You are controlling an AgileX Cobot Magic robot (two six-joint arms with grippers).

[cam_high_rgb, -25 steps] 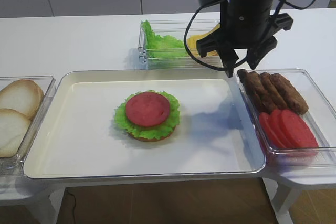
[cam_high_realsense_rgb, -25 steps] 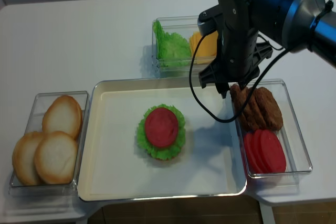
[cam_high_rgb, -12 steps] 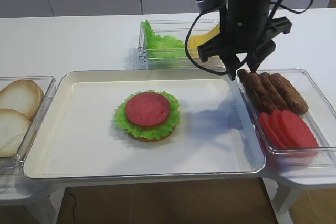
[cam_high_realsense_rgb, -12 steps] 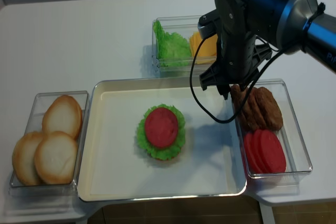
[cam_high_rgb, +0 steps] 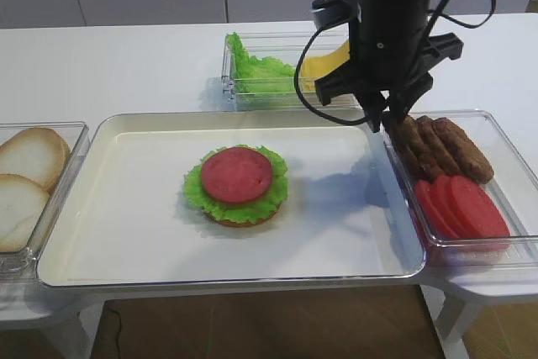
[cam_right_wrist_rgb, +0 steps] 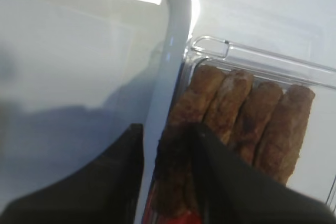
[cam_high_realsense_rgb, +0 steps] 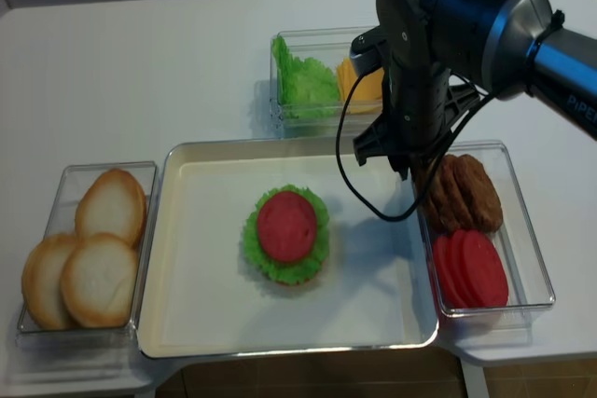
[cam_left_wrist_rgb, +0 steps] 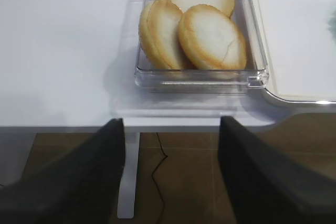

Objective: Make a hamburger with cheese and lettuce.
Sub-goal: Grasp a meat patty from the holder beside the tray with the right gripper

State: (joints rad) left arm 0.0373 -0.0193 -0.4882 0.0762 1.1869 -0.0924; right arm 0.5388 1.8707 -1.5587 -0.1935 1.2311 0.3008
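Black right gripper (cam_high_rgb: pixel 385 121) closing around the leftmost brown patty (cam_right_wrist_rgb: pixel 181 145) in the clear bin (cam_high_rgb: pixel 513 150).
On the white tray (cam_high_rgb: pixel 118 208), the hamburger (cam_high_rgb: pixel 236 184) sits at centre: bun base, frilly leaf, red slice on top. Lettuce (cam_high_rgb: pixel 256 71) and cheese (cam_high_rgb: pixel 324 60) share the container at 12 o'clock. Left gripper (cam_left_wrist_rgb: pixel 170 177) hangs spread near the bun halves (cam_left_wrist_rgb: pixel 194 30).

- The hamburger (cam_high_rgb: pixel 236 185) sits mid-tray (cam_high_rgb: pixel 126 233) on the desk (cam_high_rgb: pixel 109 65).
- Bun halves (cam_high_rgb: pixel 25 178) lie in a bin left of the tray.
- Patties (cam_high_rgb: pixel 441 149) lie behind tomato slices (cam_high_rgb: pixel 462 205) in the right bin.
- Lettuce (cam_high_rgb: pixel 256 69) lies left of cheese (cam_high_rgb: pixel 324 63) in the bin behind.
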